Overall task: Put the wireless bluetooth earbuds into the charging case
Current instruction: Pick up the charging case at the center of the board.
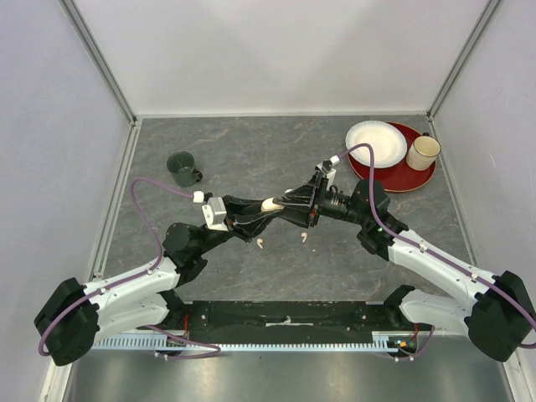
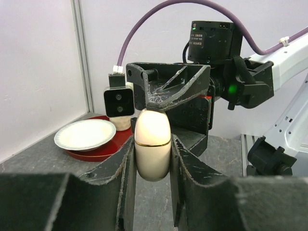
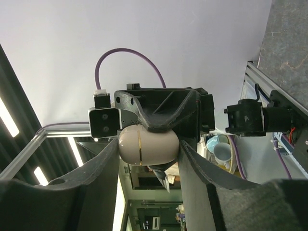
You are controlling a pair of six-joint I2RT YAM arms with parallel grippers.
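A beige egg-shaped charging case point(image 1: 271, 203) with a gold seam, closed, is held above the table's middle. My left gripper point(image 1: 261, 209) is shut on its sides; in the left wrist view the case point(image 2: 153, 144) sits upright between the fingers point(image 2: 120, 168). My right gripper point(image 1: 291, 201) meets it from the right and is closed on the case's two ends point(image 3: 147, 144); it also shows in the left wrist view point(image 2: 168, 91). Two tiny pale earbuds lie on the table below, one point(image 1: 263, 244) on the left and one point(image 1: 305, 237) on the right.
A dark green mug point(image 1: 182, 168) stands at the back left. A red plate point(image 1: 402, 177) at the back right carries a white plate point(image 1: 376, 143) and a beige mug point(image 1: 423, 152). White walls enclose the table.
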